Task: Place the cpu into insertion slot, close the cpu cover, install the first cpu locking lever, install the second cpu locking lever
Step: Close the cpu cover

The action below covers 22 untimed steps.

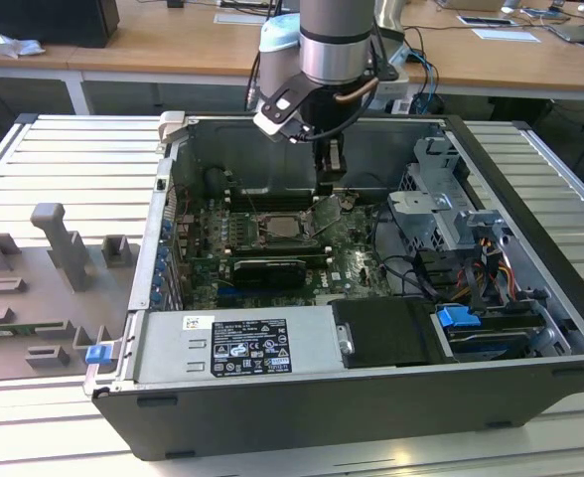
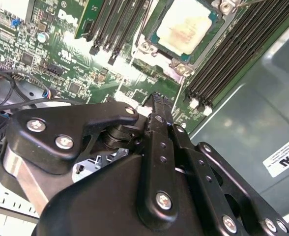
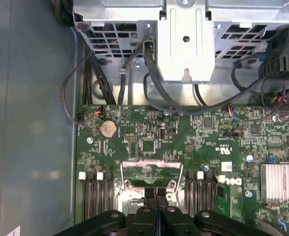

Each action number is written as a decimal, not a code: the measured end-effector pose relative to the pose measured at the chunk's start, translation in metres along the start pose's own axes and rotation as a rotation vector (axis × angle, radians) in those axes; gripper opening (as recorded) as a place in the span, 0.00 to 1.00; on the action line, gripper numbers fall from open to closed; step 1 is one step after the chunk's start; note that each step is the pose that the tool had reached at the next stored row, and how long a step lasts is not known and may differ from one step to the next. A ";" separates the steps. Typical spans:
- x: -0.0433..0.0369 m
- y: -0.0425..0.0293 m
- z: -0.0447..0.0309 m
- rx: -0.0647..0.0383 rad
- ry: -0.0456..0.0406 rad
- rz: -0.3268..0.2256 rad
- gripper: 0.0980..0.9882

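The cpu (image 2: 188, 24), a small square chip with a silvery-beige top, lies flat in the insertion slot (image 2: 152, 49) on the green motherboard; the exterior view shows it as cpu (image 1: 284, 227) at the case's middle. The cpu cover (image 1: 328, 213), a thin silver frame, stands raised on the exterior view's right side of the socket. In the first wrist view the cpu cover (image 3: 149, 162) sits just past my fingertips. My gripper (image 1: 330, 179) hangs right above the cover's upper edge, its black fingers pressed together with nothing between them, as seen at gripper (image 3: 157, 192) and gripper (image 2: 157, 101).
Long black memory slots (image 2: 233, 54) flank the socket. A black graphics card (image 1: 267, 268) lies in front of it, the power supply (image 1: 237, 348) nearer still. A metal drive cage (image 3: 184, 39) with cables (image 3: 149, 83) stands beyond the board. Grey fixtures (image 1: 54, 258) sit outside the case.
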<state>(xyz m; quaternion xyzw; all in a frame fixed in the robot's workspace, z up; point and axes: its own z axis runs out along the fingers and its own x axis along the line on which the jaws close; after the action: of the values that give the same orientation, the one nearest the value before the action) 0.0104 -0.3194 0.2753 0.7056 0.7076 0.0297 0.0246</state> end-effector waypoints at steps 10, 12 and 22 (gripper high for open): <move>0.0000 0.0122 0.0026 0.000 0.0000 0.000 0.01; 0.0000 0.0156 0.0028 0.000 -0.0004 0.000 0.01; 0.0005 0.0304 0.0131 0.002 -0.0014 -0.007 0.01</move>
<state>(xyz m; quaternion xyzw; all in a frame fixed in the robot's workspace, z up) 0.0417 -0.3187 0.2645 0.7031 0.7101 0.0286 0.0246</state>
